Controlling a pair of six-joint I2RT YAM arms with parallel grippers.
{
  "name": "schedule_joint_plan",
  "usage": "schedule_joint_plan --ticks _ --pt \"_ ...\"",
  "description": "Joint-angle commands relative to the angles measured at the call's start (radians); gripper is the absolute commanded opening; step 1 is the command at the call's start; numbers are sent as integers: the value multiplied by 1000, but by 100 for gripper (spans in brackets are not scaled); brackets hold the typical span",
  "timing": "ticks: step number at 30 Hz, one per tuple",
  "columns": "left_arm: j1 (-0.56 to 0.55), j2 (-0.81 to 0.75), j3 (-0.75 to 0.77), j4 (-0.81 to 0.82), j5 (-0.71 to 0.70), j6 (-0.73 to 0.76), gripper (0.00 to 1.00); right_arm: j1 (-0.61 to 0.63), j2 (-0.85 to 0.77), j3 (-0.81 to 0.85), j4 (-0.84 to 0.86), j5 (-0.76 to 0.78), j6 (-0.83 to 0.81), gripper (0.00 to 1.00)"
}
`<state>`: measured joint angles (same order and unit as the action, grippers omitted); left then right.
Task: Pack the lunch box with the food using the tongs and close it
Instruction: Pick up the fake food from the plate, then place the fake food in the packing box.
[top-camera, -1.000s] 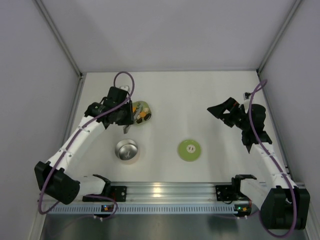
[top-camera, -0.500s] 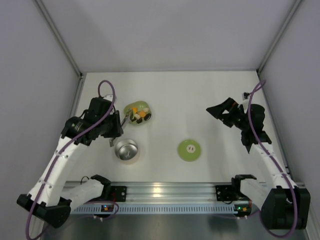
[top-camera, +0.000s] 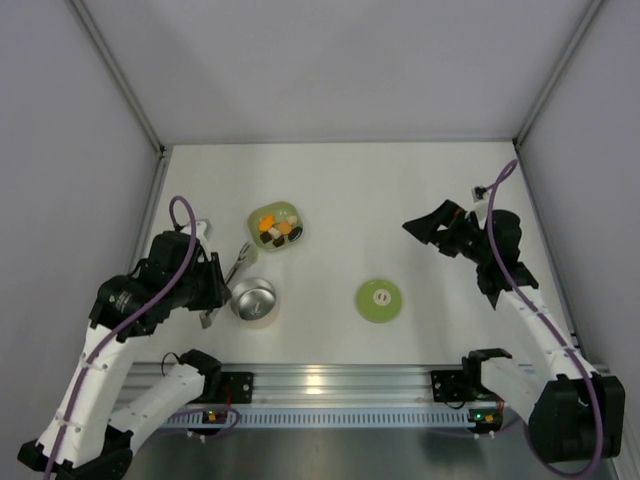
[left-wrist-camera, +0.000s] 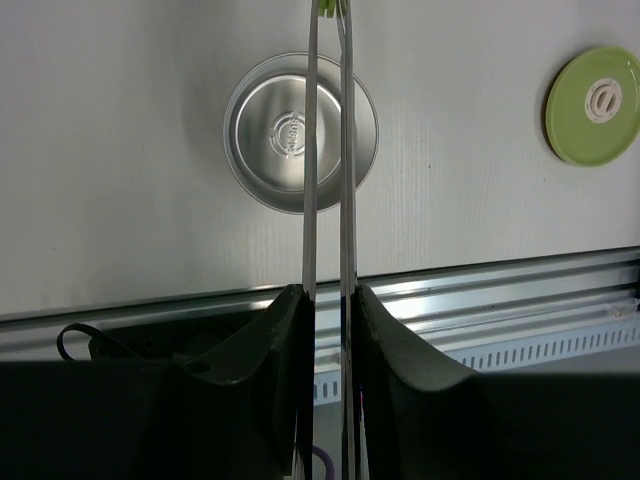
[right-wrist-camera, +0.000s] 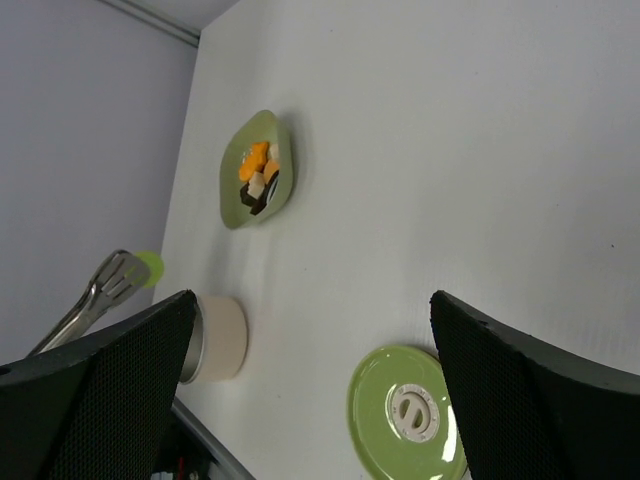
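Left jaws are clamped partway shut on the slim silvery metal tongs (left-wrist-camera: 326, 200). They squeeze the two thin arms nearly together, and a small yellow-green food piece (left-wrist-camera: 328, 8) is pinched at the tips.

The small round shiny steel lunch box (left-wrist-camera: 300, 132) sits open at the near left of the table (top-camera: 400, 190). From the wrist view I see only bare metal inside it. My tips are past its far rim, not over the mouth, so I reckon this is the carry-and-drop step.

To do it well, I'd draw the tips toward the near side until the piece hangs over the middle of the box, holding the squeeze steady on the way. Then I'd lower close to the rim so the piece can't bounce out, and only then ease the jaws apart. I'd watch that the thin arms don't knock the light box sideways.

The pale green rounded-square dish (right-wrist-camera: 262, 130) just beyond the box holds the other food pieces (right-wrist-camera: 258, 180), orange, dark and pale. The flat round green lid (top-camera: 379, 300) with its white centre lies to the right of the box, well apart. Right jaws stand wide open and empty, hovering over the right side of the table.
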<state>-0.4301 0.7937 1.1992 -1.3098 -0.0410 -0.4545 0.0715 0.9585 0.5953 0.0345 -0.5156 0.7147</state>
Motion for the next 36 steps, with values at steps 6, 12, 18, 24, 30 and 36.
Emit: schedule_joint_plan --ticks 6,12,18,24,30,36 --pt "-2 -79 -20 -115 13 -64 20 40 -38 -34 19 19 -32 99" --pt "-2 -123 -55 -154 35 -95 19 66 -35 -46 33 25 -27 100" --pt "-1 -169 -119 -170 75 -116 18 86 -38 -75 54 34 -21 100" --pt "-2 -195 -144 -197 79 -118 17 99 -41 -104 76 42 -17 99" --pt "-2 -220 -196 -197 110 -121 17 114 -40 -126 91 51 -8 99" --pt "-1 -223 -207 -197 104 -115 17 126 -46 -134 90 61 -9 100"
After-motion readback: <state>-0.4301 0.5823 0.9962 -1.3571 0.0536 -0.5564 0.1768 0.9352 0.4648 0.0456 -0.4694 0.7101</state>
